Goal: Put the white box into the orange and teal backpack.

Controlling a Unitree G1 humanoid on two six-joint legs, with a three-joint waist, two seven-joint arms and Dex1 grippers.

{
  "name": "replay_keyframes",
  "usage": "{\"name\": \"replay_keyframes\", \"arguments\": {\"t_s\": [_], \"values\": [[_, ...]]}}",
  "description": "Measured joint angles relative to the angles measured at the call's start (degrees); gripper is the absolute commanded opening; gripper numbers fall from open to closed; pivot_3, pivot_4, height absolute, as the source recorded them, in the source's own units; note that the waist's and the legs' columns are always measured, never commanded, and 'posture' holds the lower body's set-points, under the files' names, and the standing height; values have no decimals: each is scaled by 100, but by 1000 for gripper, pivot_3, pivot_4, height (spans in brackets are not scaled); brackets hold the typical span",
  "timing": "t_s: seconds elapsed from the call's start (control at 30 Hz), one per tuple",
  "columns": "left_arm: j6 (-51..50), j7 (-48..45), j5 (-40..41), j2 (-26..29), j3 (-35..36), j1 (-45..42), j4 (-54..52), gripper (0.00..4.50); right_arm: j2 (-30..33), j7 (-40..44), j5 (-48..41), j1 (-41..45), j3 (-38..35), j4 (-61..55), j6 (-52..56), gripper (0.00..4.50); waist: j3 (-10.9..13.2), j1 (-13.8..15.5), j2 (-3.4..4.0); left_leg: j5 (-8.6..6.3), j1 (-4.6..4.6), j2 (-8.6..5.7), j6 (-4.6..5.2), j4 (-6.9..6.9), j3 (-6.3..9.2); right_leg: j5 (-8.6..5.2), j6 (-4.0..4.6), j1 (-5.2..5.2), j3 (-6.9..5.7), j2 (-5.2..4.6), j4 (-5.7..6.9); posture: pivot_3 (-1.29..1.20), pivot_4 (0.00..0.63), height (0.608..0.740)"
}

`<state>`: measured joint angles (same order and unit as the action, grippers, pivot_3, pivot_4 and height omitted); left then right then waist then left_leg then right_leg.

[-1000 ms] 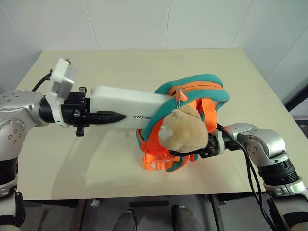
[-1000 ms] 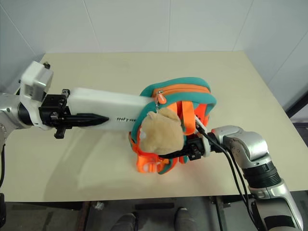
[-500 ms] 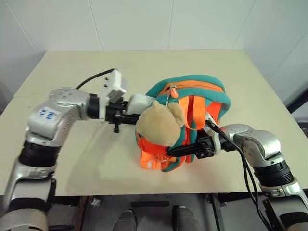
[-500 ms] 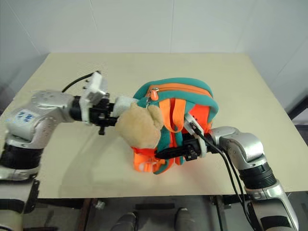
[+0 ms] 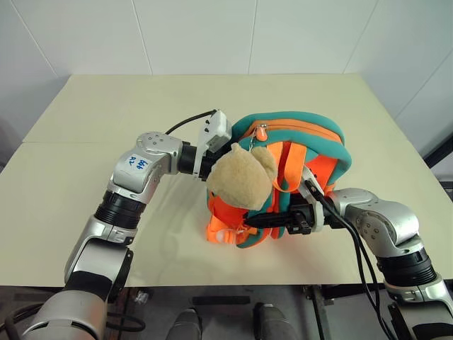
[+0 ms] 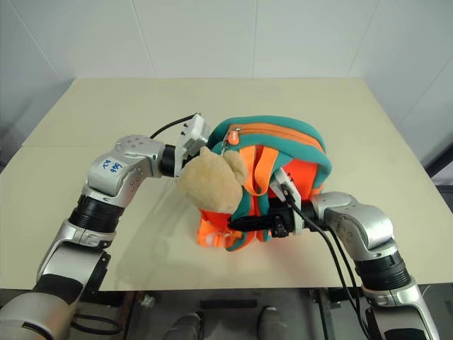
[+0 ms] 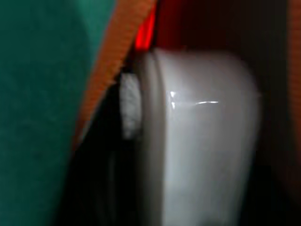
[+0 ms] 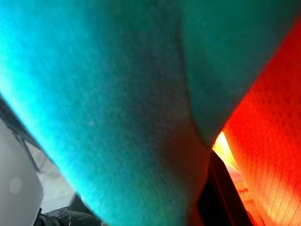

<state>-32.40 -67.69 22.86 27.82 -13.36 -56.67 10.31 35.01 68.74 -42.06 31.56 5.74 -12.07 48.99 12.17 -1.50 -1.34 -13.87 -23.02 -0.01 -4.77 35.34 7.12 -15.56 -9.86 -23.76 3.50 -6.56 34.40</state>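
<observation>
The right gripper (image 5: 249,220) has its black fingers (image 5: 263,219) pinched narrow on the lower front of the orange and teal backpack (image 5: 311,134), clamping the orange fabric just under the tan plush bear (image 5: 241,177). The left gripper is buried in the backpack's side opening behind the bear, and I cannot tell how its fingers stand.

From the left wrist's camera, the rounded end of the white box (image 7: 202,141) sits inside the bag, framed by teal fabric and an orange edge, with dark interior around it. Whether the left gripper touches it I cannot make out.

The backpack stands upright on the beige bench (image 5: 92,127), held between the two arms. Its teal rim arches over the top, an orange zipper pull (image 5: 262,132) hangs near the bear, and orange webbing (image 5: 225,234) bunches at the bottom.
</observation>
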Motion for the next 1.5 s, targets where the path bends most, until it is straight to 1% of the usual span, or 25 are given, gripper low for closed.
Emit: {"name": "replay_keyframes", "arguments": {"t_s": [0.13,0.17,0.27,0.33,0.43,0.5,0.57,0.63,0.73,0.83,0.9,0.97,1.07,1.33,1.43,1.5], "values": [[161,-445,-46,440,15,0,110,4403,2,-154,-20,-129,-89,-116,4,117,0,-56,1,1,9,2,1,-1,-3,-2,3,-2,2,1,13,0,150,740],[206,-617,-21,573,69,0,119,4403,4,-171,-20,-133,-107,-123,4,117,0,-63,1,2,10,2,2,-2,-3,-2,4,-2,2,2,15,0,150,740],[84,-1149,419,1001,608,-8,147,4403,5,-192,-19,-137,-119,-117,1,117,1,-71,1,2,9,4,2,-2,-2,-4,6,-5,2,1,21,0,150,740],[-1,-1324,521,1260,879,-37,183,4403,12,-182,-16,-128,-132,-88,-1,117,1,-45,1,2,8,3,2,-2,-1,-4,6,-5,1,1,19,0,150,740],[-75,-1553,666,1574,1076,-14,138,4403,38,-117,-4,-42,-122,44,-10,117,1,-25,1,2,6,3,2,-1,-1,-4,6,-4,1,1,18,0,150,740],[-420,-1657,949,1857,1349,100,-89,4403,86,-30,29,74,-111,202,-24,117,1,-27,1,2,6,3,2,-2,-1,-4,6,-4,1,1,18,0,150,740],[-798,-1589,1328,1938,1663,138,-410,4403,122,68,67,161,-98,384,-52,117,1,-27,1,1,5,3,2,-3,1,-5,6,-4,1,1,19,0,150,740],[-1093,-1443,1645,1958,1896,200,-844,4403,121,141,125,241,-35,535,-129,117,1,-14,1,1,6,3,2,-3,4,-5,5,-2,1,1,20,0,150,740],[-1529,-1060,2089,1959,2147,526,-1639,4403,99,295,248,409,100,772,-207,117,1,-26,1,2,8,3,1,-1,4,-5,5,-2,2,1,25,0,150,740],[-1721,-699,2378,1914,2185,633,-2165,4403,41,413,339,554,216,984,-296,117,1,-29,1,7,12,3,-3,0,5,-5,5,-2,2,2,34,0,150,740],[-1692,-552,2397,1906,2137,770,-2506,4403,7,496,431,653,295,1120,-369,117,1,-46,1,8,30,3,-4,-2,0,-4,8,8,4,2,36,0,150,740],[-1463,-405,2190,1850,1887,943,-2751,4403,-18,582,507,749,321,1293,-417,117,1,-41,1,9,43,3,-6,-2,-1,-5,9,19,4,2,38,0,150,740],[-973,-209,1735,1644,1508,1021,-2785,4403,-74,640,606,848,341,1447,-482,117,1,-25,1,14,50,3,-9,-2,-3,-1,15,25,4,2,36,0,150,740],[10,453,811,1069,1035,1019,-2757,4403,-199,646,639,811,316,1392,-508,117,1,-16,1,15,52,3,-9,-3,-4,0,15,26,5,1,35,0,150,740],[94,723,647,827,1008,1015,-2703,4403,-231,582,627,791,266,1326,-509,117,1,-11,1,15,51,3,-8,-3,-3,0,15,26,5,1,35,0,150,740],[96,850,621,736,1008,1008,-2674,4024,-261,534,617,752,248,1250,-510,117,1,-12,1,15,51,3,-9,-4,-3,0,14,26,5,1,36,0,150,740]]}}
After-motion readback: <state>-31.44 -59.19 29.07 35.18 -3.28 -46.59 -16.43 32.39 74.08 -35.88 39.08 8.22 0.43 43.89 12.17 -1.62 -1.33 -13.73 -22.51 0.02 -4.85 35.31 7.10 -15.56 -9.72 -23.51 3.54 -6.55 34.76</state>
